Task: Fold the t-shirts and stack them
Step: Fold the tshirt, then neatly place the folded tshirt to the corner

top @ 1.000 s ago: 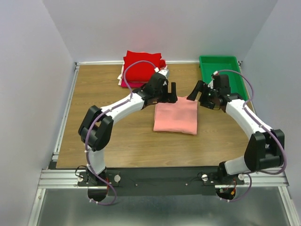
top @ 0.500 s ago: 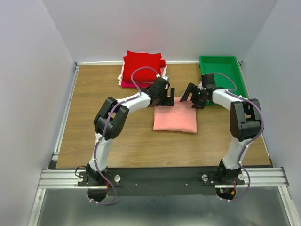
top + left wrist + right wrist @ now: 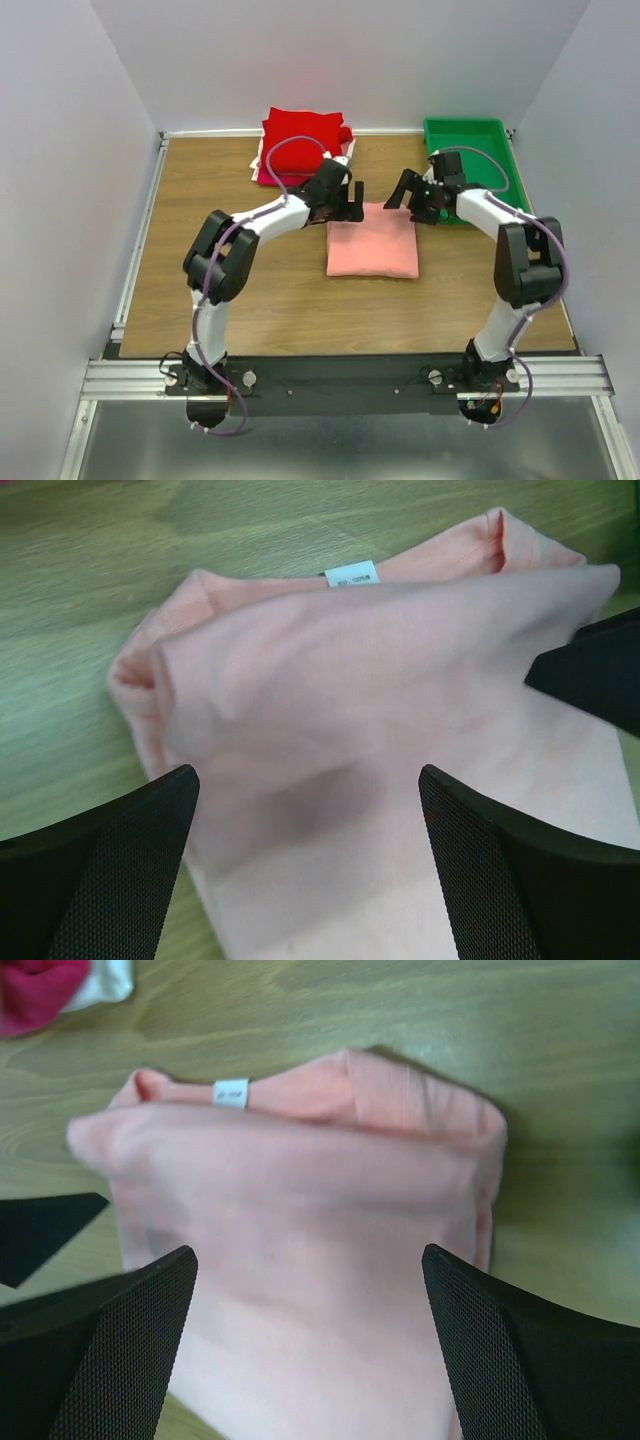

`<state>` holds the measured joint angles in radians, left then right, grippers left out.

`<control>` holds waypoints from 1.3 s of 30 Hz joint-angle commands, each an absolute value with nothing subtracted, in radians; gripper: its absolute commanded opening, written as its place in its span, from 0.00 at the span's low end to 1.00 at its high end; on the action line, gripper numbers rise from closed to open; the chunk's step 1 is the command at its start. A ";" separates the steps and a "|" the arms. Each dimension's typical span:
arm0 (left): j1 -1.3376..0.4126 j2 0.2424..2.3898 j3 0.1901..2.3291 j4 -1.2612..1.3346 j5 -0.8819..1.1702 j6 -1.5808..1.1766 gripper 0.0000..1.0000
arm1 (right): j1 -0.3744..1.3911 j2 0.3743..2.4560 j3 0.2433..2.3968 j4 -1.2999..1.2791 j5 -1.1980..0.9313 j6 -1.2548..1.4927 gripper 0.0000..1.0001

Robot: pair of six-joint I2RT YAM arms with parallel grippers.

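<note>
- The salmon-pink t-shirt lies folded into a rectangle near the middle of the bench, with one long edge toward 12 o'clock.
- The left arm reaches in from 8 o'clock. The left jaws are spread wide and grip nothing, poised over the shirt's 11 o'clock corner.
- In the left wrist view its two mesh-faced fingers stand far apart at the lower corners, with pink cloth filling the space between them.
- The right arm curves in from 3 o'clock. The right jaws are likewise spread and empty, over the shirt's 1 o'clock corner.
- In the right wrist view its fingers frame the same pink cloth.
- Whether either set of jaws touches the cloth cannot be told.
- The two sets of jaws face each other across the shirt's far edge, near but apart. Each wrist view catches a black tip of the other at its side.
- A small white label shows at the far hem, on the lower layer. The upper layer lies loosely over it, slightly puffed.
- At 11 o'clock from the pink shirt, apart from it, a bright red t-shirt tops a folded stack by the bench's far edge.
- A white t-shirt and a magenta t-shirt peek out from under it.
- A green tray sits in the bench's 1 o'clock corner.
</note>
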<state>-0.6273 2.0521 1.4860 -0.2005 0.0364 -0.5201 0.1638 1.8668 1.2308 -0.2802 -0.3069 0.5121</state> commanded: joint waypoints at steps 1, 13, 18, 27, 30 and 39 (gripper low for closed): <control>-0.618 1.860 1.407 -0.206 0.008 -0.509 0.98 | 0.163 1.630 1.140 -0.282 -0.204 0.540 1.00; -0.618 1.719 1.103 -0.064 0.000 -0.571 0.98 | 0.161 0.714 0.580 -0.285 0.204 0.772 1.00; -0.620 1.778 1.137 -0.078 -0.022 -0.568 0.98 | 0.160 0.575 0.548 -0.310 0.189 0.727 1.00; -0.620 1.923 1.192 -0.091 -0.005 -0.574 0.74 | 0.161 0.897 0.581 -0.337 0.006 0.655 1.00; -0.620 1.948 1.201 -0.094 -0.005 -0.575 0.63 | 0.161 1.014 0.640 -0.334 -0.080 0.629 1.00; -0.623 2.003 1.206 -0.091 0.049 -0.571 0.10 | 0.163 1.368 0.752 -0.247 -0.170 0.598 0.82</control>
<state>-0.6220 1.9640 1.2144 -0.0635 0.0334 -0.5777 0.1623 1.2846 0.7193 -0.2939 -0.0864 0.6266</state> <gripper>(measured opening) 0.202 0.842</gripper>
